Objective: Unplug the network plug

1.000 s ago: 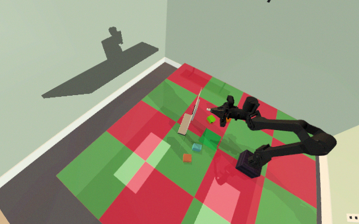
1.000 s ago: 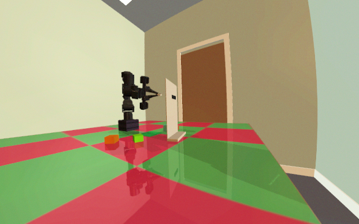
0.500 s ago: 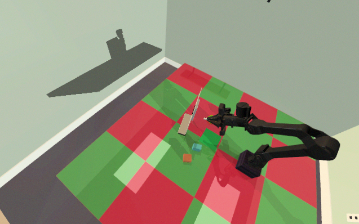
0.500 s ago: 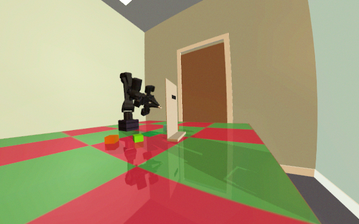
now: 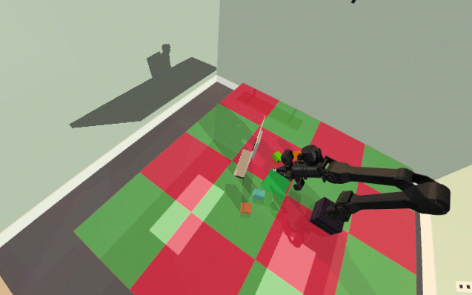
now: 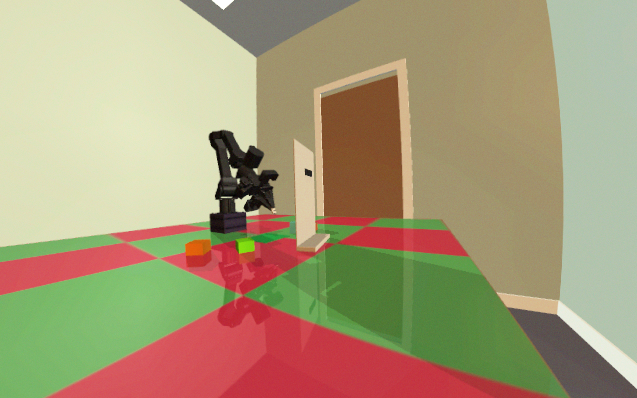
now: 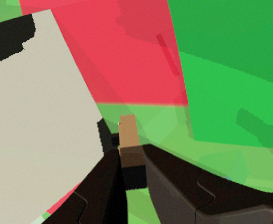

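Above the marked square (image 5: 275,184), the gripper (image 5: 278,170) clamps the plug (image 7: 128,132) and should lower it gently, well inside the borders, before releasing.

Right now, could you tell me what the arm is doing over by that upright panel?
The arm's pincer is shut on the small tan plug, which is already out of the panel. The arm reaches down and forward, with the pincer tip at the edge of the bright green marked square on the table, beside the panel's base. In the wrist view the plug sits between the fingers with the square off to the right. It has not let go yet.
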Robot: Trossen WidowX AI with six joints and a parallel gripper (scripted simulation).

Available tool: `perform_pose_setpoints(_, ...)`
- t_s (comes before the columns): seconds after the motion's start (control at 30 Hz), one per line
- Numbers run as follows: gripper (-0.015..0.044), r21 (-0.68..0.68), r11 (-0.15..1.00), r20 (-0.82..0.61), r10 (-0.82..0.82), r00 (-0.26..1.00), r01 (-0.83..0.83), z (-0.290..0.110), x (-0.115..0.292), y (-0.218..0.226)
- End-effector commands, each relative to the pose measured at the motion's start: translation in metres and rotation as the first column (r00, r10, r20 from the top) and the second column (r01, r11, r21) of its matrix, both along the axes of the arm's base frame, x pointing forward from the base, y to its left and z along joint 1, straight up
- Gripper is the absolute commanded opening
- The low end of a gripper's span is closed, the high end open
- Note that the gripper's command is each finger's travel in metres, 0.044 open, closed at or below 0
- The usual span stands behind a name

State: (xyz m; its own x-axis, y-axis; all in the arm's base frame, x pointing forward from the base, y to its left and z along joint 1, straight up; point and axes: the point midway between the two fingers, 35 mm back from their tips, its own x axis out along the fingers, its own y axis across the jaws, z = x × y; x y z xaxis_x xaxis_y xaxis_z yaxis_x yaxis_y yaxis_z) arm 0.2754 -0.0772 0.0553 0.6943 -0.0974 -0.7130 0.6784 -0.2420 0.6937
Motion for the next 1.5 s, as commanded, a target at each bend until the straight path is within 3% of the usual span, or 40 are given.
perform_pose_setpoints(0.0,0.0,-0.055,0.998,-0.122,-0.03,0.992,0.023,-0.015,-0.021,0.004)
perform_pose_setpoints(1.47,0.0,-0.071,0.997,-0.159,-0.037,0.987,0.026,-0.051,-0.022,0.004)
